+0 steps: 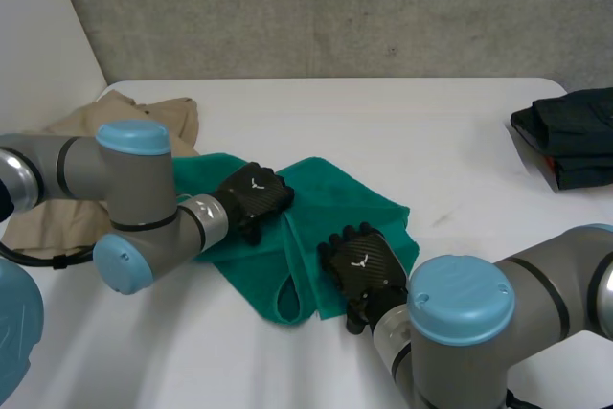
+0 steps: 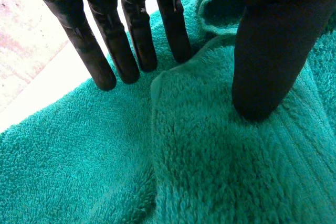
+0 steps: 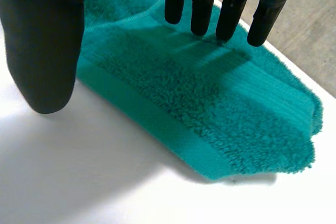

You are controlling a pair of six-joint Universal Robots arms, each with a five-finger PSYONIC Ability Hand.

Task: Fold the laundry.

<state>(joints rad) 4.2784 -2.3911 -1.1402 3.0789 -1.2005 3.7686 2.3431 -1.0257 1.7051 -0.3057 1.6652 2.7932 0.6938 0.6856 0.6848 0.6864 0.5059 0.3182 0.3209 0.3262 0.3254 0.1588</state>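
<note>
Two flat hands on a part-folded green towel [image 1: 335, 200].
The right hand [image 1: 362, 265], fingers straight, sits at the towel's five o'clock edge. The left hand [image 1: 254, 193], also unclenched, presses at nine o'clock, likely pinning the fold mid-table [image 1: 402, 122]. Beyond lie a beige cloth [image 1: 144, 112] at ten o'clock and a dark pile [image 1: 575, 136] at two.

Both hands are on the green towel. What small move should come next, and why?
Probably close the right robot hand on the hemmed edge of the green towel: its straight fingers are on the towel, its thumb is over bare table beside that edge, and the left robot hand pins the towel.
</note>
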